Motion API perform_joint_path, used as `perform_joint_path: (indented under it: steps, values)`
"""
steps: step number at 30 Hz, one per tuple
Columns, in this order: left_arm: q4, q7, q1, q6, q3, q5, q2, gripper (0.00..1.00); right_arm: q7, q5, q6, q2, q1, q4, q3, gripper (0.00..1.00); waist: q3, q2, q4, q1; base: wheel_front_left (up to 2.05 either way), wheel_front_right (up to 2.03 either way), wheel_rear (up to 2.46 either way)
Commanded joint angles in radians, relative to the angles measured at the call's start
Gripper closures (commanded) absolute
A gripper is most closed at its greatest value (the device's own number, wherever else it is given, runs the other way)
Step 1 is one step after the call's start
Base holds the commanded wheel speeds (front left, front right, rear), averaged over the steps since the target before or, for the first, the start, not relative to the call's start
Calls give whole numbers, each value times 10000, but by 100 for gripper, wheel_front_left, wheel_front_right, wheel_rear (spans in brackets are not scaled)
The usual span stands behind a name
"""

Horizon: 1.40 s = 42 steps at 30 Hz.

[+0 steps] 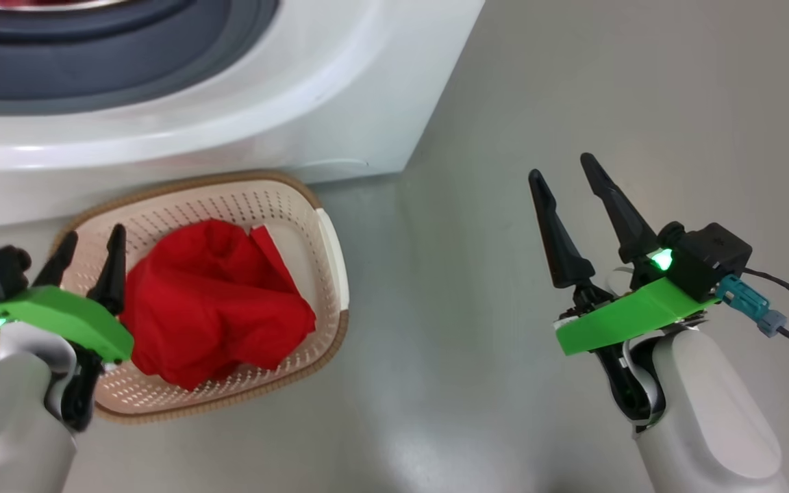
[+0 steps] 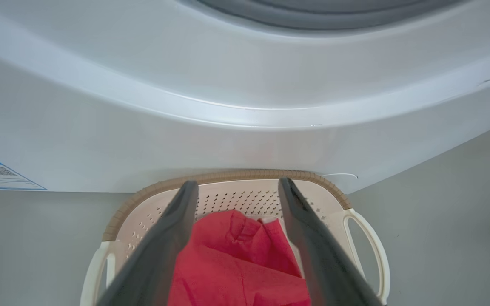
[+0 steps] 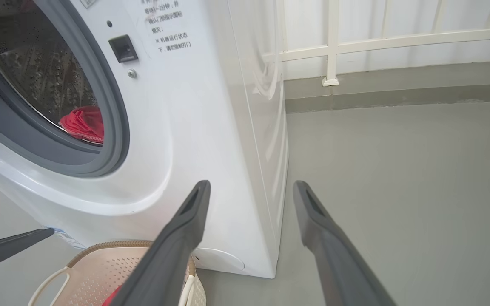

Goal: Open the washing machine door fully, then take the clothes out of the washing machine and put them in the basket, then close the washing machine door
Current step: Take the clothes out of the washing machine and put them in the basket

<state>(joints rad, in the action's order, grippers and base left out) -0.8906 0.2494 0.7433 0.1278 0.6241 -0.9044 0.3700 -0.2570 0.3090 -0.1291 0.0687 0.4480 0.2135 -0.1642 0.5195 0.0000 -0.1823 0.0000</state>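
Left claw point(image 1: 93, 234): fingers apart, nothing clamped, hanging over the near-left part of the basket point(image 1: 230, 205), a cream-white perforated plastic tub, rounded rectangle, brown woven-look rim. The clothes point(image 1: 216, 301), one crumpled bright red soft fabric piece, lie inside the basket, just right of and below this claw. Whether a finger brushes them, cannot tell. In the left wrist view the red heap sits beneath the spread fingers.

The washing machine point(image 1: 230, 130), a big white boxy front-loader with a grey rubber gasket, is straight ahead of the claw, past the basket's far rim.

Right claw point(image 1: 561, 166): fingers apart too, empty, over the bare grey floor point(image 1: 504, 308), basket well off to its left. Right wrist view: a second red fabric lump point(image 3: 82, 123) lies in the drum, up-left of that claw.

Judgement: the drop looks done, but the drum isn't emptied.
- Lift the left claw straight up clear of the rim so it doesn't drag the cloth out.
- Keep the fingers wide and enter over the gasket lip.
- Pinch a high fold and pull slowly so nothing snags on the rubber.
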Motion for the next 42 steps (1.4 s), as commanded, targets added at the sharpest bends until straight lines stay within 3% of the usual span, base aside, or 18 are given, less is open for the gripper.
perform_joint_path:
  steps: [1, 20, 42]
  values:
    - [326, 123, -355, 29, -669, 369, 308, 0, -48, 6, -16, 51, -372, -150, -138, 0, -417, 0, 174, 0, 0, 0, 0]
    - [2817, 123, -2645, 29, -3857, 3241, -451, 0, -48, 279, -16, 646, -1200, 43, -70, 0, -2199, 0, 397, 0, 0, 0, 0]
    - [5738, 124, -5649, 29, -6161, 4934, -1184, 0, -48, 633, -16, 1265, -2412, 65, -69, 0, -3830, 0, 530, 0, 0, 0, 0]
